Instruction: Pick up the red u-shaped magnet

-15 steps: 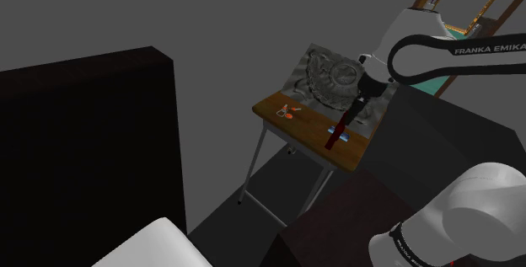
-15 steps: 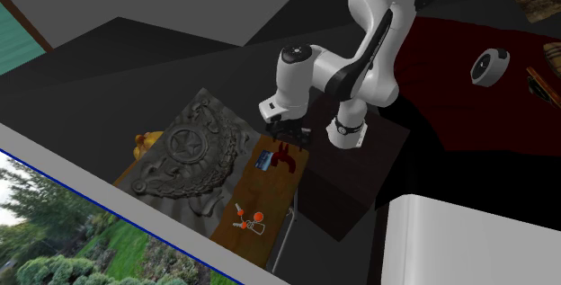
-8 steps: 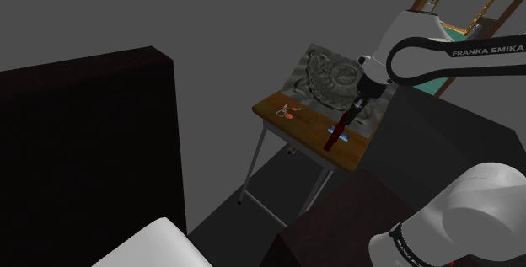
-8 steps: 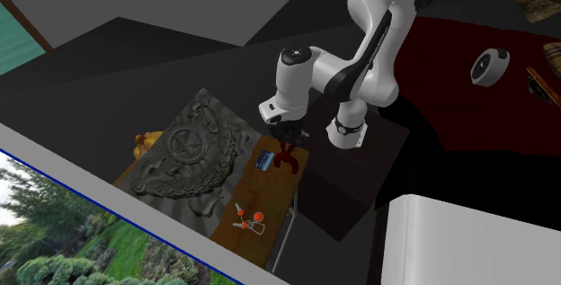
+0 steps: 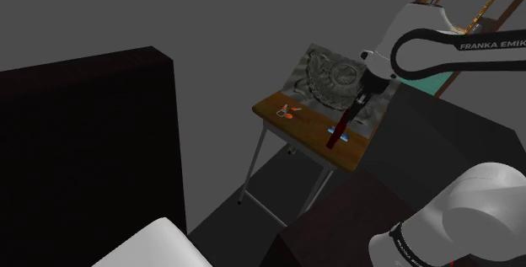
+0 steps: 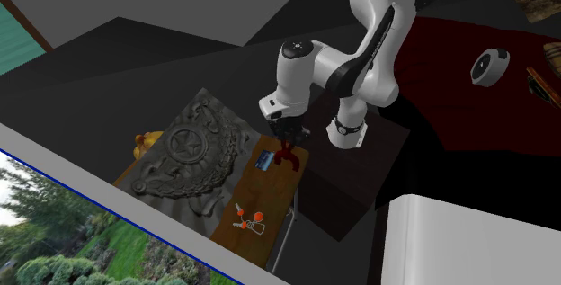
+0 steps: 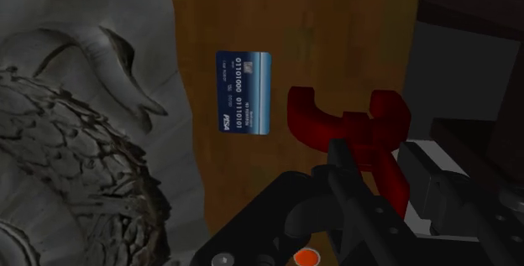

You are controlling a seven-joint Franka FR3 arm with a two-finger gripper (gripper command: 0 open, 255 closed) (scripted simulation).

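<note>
Hand and red magnet slightly higher than before — blue card, perhaps "01101000"

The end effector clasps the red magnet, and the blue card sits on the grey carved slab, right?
No: the wrist view shows the blue card on the wooden table beside the grey carved slab. The end effector does clasp the red magnet.

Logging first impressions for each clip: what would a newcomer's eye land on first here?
The red U-shaped magnet, clasped in the black gripper's jaws at the small wooden table's edge. Next comes the blue card lying flat on the table beside it, and the big grey carved slab beyond the card.
</note>
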